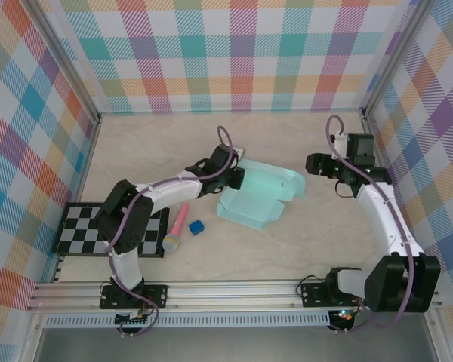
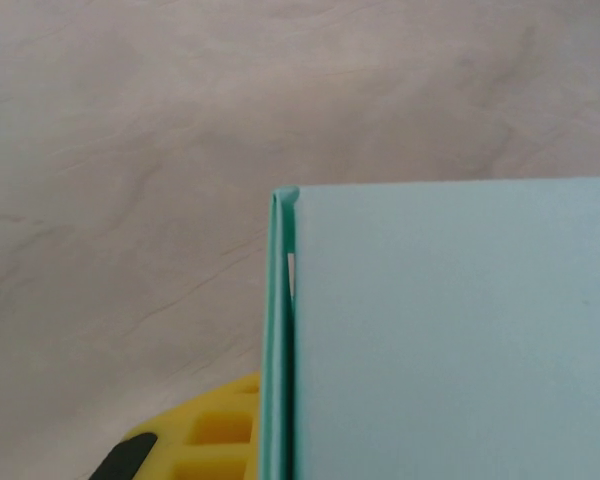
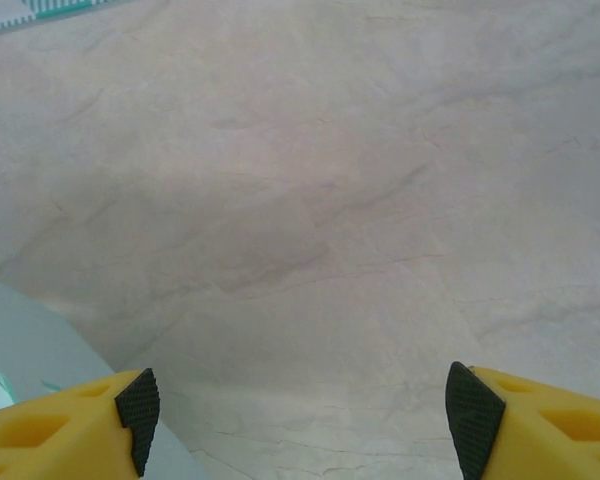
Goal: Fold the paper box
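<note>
Pastel plaid walls close in a pale, marble-veined table [image 1: 151,143]. Far to the left of the paper box [image 1: 251,205], a black-and-white checkerboard mat [image 1: 83,230] lies flat. Nearer the box, on the same side, lies a pink-handled thing with a pale round head, perhaps a toy microphone [image 1: 177,228]. Just beside it, toward the box, sits a tiny dark blue cube [image 1: 195,227]. Both lie apart from the box and seem to have no part in the fold.

The left gripper [image 1: 232,175] sits at the box's rear-left edge. In the left wrist view one yellow lattice finger [image 2: 220,435] shows just left of a doubled wall of card. A broad smooth panel to the right hides the other finger, but this claw is clenched on the card. Whether it grips that side wall to steady it, press it or move the box, I cannot tell.

The box is held up over mid-table and is thin, matte mint-blue card, only half formed. It has a shallow tray with raised walls on the side toward the arms and a wide curved flap rising behind.

To the right of the box, near but apart, the right gripper [image 1: 315,164] hovers released. Its black-padded yellow fingers [image 3: 138,405] are spread wide over bare table, likely placed to take the flap.
</note>
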{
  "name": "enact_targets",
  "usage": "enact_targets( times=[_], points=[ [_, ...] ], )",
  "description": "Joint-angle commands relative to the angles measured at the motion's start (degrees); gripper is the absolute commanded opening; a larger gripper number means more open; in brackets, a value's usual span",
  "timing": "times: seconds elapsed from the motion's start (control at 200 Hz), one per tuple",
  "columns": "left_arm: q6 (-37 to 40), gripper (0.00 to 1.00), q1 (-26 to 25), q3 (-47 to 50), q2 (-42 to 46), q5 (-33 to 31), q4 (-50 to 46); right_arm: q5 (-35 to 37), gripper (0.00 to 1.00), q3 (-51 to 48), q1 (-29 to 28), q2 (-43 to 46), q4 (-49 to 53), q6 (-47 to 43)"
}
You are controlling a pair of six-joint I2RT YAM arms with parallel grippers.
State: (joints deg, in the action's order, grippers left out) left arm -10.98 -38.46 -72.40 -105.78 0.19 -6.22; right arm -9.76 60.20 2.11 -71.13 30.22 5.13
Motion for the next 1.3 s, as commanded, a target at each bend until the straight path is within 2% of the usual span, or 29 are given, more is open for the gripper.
enact_targets(
  times=[0.0,0.1,0.245,0.375,0.505,0.575,0.645,0.685,0.8,0.94,1.085,1.15,1.24,1.295],
  points=[
    [-3.1,0.0,2.9,-2.9,2.3,8.1,-9.2,-6.7,0.76,3.8,3.0,-1.9,4.4,3.6],
    [-2.3,0.0,3.3,-3.5,3.6,7.6,-13.5,-11.0,0.74,3.1,4.8,-4.2,2.7,4.1],
    [-3.0,0.0,4.0,-6.9,2.9,7.1,-20.3,-19.1,0.71,1.1,4.6,-5.6,-0.3,-1.5],
    [-9.9,0.0,6.3,-8.3,1.5,10.9,-24.7,-23.4,0.72,-0.2,2.5,-5.8,-0.6,-6.9],
    [-19.8,0.0,9.6,-10.7,-1.3,14.1,-31.5,-22.3,0.72,0.2,0.8,-7.3,1.1,-5.4],
    [-24.5,0.0,10.5,-8.6,-1.2,16.9,-29.5,-21.5,0.72,-0.5,0.5,-7.2,0.3,-2.5],
    [-28.1,0.0,10.3,-6.0,0.1,16.3,-26.7,-20.8,0.7,-1.1,-0.3,-7.1,-0.3,2.2],
    [-29.3,0.0,10.2,-5.2,0.9,14.3,-26.1,-21.5,0.68,-1.0,-0.6,-7.3,-0.5,5.6],
    [-30.1,0.0,10.0,-3.1,2.4,8.6,-22.9,-29.8,0.57,-2.3,-2.4,-8.0,-4.7,10.9],
    [-28.0,0.0,8.2,-0.3,1.6,-1.2,-18.4,-27.9,0.56,-3.6,-4.7,-9.2,-7.1,10.0],
    [-33.0,0.0,8.2,2.7,0.6,3.9,-12.8,-26.3,0.56,-2.7,-4.7,-11.4,-5.2,7.4],
    [-35.0,0.0,8.3,2.7,0.2,7.0,-12.4,-26.1,0.52,-2.6,-4.6,-12.4,-4.4,7.1],
    [-35.4,0.0,8.2,3.1,0.5,9.8,-11.1,-31.8,0.46,-2.4,-4.7,-13.9,-6.8,10.4],
    [-34.7,0.0,8.1,3.1,1.0,10.2,-10.8,-33.9,0.47,-2.9,-5.3,-14.3,-10.8,14.8]
  ],
)
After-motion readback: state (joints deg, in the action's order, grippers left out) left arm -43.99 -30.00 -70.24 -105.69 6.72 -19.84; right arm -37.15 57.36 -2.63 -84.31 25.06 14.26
